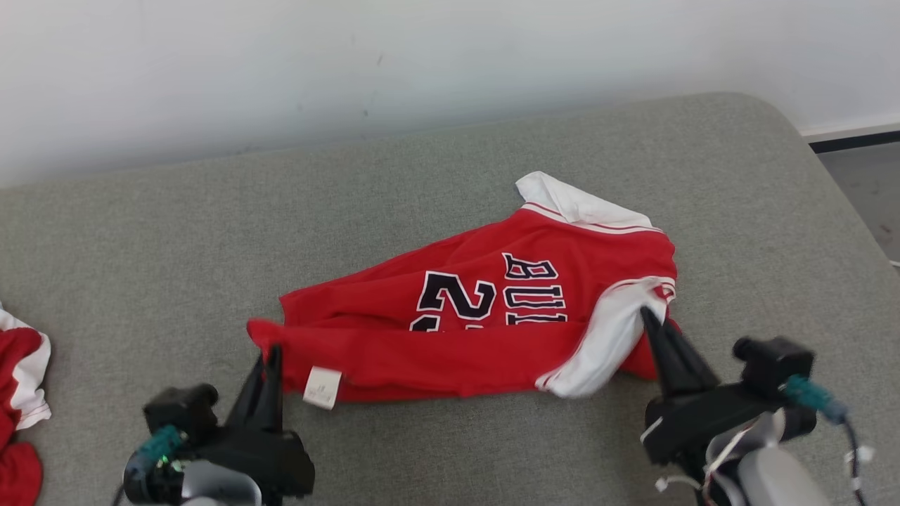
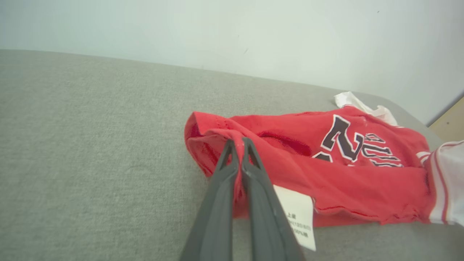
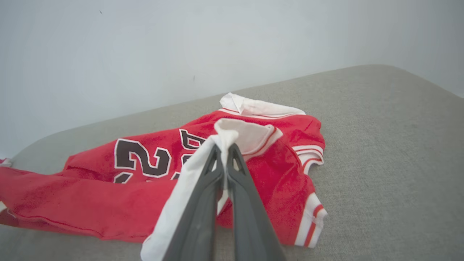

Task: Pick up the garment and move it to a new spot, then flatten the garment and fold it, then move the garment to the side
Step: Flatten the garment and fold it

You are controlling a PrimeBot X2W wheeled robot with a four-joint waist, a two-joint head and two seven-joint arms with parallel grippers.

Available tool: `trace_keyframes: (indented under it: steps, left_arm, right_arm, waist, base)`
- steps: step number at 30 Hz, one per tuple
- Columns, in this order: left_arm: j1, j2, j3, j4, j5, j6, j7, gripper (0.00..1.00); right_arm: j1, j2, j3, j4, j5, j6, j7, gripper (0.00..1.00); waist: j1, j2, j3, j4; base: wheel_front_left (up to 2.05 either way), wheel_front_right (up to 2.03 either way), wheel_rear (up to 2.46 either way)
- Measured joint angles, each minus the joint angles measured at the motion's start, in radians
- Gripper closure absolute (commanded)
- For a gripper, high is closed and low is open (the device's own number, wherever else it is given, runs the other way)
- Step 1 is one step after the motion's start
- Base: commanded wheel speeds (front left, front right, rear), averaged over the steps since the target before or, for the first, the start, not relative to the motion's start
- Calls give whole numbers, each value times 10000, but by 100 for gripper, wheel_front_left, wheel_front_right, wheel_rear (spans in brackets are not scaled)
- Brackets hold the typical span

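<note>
Jersey (image 1: pixel 492 330), red with white sleeves and dark letters, lies crumpled on a grey cushion (image 1: pixel 450 176), a little to the right of its middle. The left gripper (image 1: pixel 273 351) has its two fingers pressed together on the red hem at the left end of the jersey, just beside a small white label (image 1: pixel 323 387). The right gripper (image 1: pixel 645 315) is also closed, and it pinches the white sleeve at the right end; in the right wrist view the white cloth stands up between the fingertips.

Around the jersey the cushion is bare. A wide grey area is between its left end and another red and white cloth (image 1: pixel 21 379) at the left edge of the head view, well apart from it. Behind the jersey there is more grey area up to the far edge. The other white sleeve points toward that edge.

The cushion meets a pale wall (image 1: pixel 351 56) at the back and has a rounded corner at the right, where a grey floor (image 1: pixel 865 183) shows.
</note>
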State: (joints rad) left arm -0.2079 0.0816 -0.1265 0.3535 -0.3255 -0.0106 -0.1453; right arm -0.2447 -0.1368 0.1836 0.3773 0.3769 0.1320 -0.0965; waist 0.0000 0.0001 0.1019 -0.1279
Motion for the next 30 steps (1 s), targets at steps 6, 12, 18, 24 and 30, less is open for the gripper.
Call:
trace_keyframes:
  steps: [6, 12, 18, 24, 30]
  left_arm:
    - [-662, -127, 334, -1043, -1214, -385, 337, 100]
    - [-2142, -222, 504, -1455, -2817, -663, 1576, 100]
    - [-4832, 52, 986, -1229, -3774, -550, 2957, 100]
    - [-7420, 497, 1367, -917, -3948, -71, 3365, 100]
    - [-10069, 740, 1639, -456, -3471, 35, 2201, 100]
  right_arm:
    - [-476, -673, -109, -2964, 1521, 0, 800, 100]
    - [-2314, -1279, -291, -3818, 2399, 0, 1766, 100]
    - [-5717, -1321, -213, -2543, 3016, -2, 2479, 100]
    - [-8681, -907, 113, -435, 2968, -2, 2596, 100]
    - [-11692, -309, -602, 1448, 2650, -2, 1099, 100]
  waist:
    - [0, 0, -290, -51]
    - [0, -1, -287, -91]
    - [1, -1, 428, -197]
    - [3, 0, 1643, -342]
    - [6, 2, 3171, -456]
  base:
    - [0, 0, 0]
    - [0, 0, 0]
    - [0, 0, 0]
    - [0, 0, 0]
    - [0, 0, 0]
